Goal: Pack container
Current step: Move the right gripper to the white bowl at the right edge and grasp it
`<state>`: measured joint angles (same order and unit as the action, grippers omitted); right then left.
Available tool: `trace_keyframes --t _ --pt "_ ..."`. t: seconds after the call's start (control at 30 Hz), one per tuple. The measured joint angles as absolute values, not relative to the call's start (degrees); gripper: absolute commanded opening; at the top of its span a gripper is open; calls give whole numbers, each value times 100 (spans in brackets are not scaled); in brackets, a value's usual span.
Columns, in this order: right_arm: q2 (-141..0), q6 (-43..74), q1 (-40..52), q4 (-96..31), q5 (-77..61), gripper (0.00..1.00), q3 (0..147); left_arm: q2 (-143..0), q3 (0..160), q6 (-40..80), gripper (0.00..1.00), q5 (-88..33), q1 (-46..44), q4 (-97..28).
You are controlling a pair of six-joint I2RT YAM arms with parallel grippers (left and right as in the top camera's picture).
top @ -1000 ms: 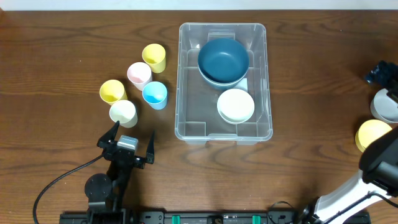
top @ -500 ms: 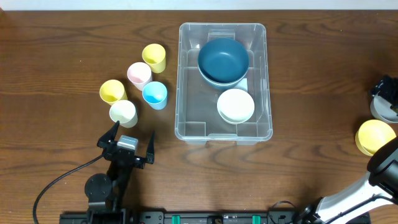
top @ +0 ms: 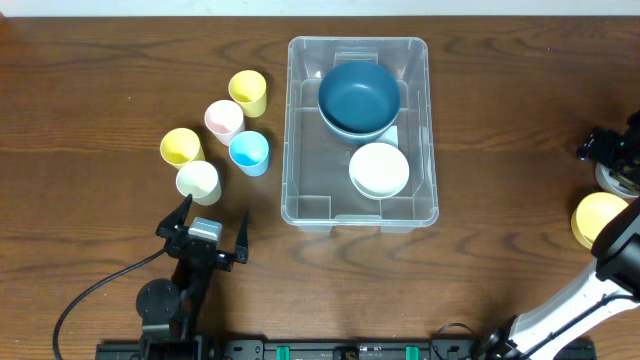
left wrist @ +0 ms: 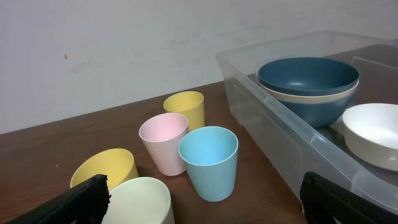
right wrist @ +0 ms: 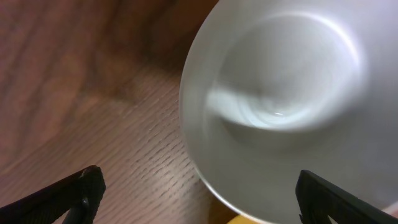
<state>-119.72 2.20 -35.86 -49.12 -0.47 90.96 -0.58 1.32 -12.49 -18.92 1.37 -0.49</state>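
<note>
Your right gripper (right wrist: 199, 183) hangs wide open straight above the white bowl (right wrist: 280, 81). The container (top: 310, 160) is well off to its left. Your left gripper (top: 217, 208) is open too.

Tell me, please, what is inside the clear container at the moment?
The container holds a dark blue bowl nested in a pale-rimmed bowl, and a white bowl beside them. The pale-rimmed bowl's inside, and anything beneath the bowls, is covered.

container (top: 310, 165): large clear rectangular plastic bin, rounded corners
pose: upright, open-topped, partly filled
place: middle of the wooden table (top: 500, 100)
</note>
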Motion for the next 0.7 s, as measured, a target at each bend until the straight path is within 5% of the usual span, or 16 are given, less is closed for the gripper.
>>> trace_keyframes --t 0.23,0.37,0.57,0.7 --pt "-12066 165 -3586 -4748 -36 88 9089 -58 132 -1249 98 -1892 137 -49" --pt "-12081 84 -3586 -4735 -23 67 9089 -58 132 -1249 98 -1892 137 -49" --pt "-12171 80 -3586 -4722 -23 64 9089 -58 132 -1249 98 -1892 137 -49" --pt "-12199 34 -3586 -4698 -19 42 9089 -58 132 -1249 98 -1892 137 -49"
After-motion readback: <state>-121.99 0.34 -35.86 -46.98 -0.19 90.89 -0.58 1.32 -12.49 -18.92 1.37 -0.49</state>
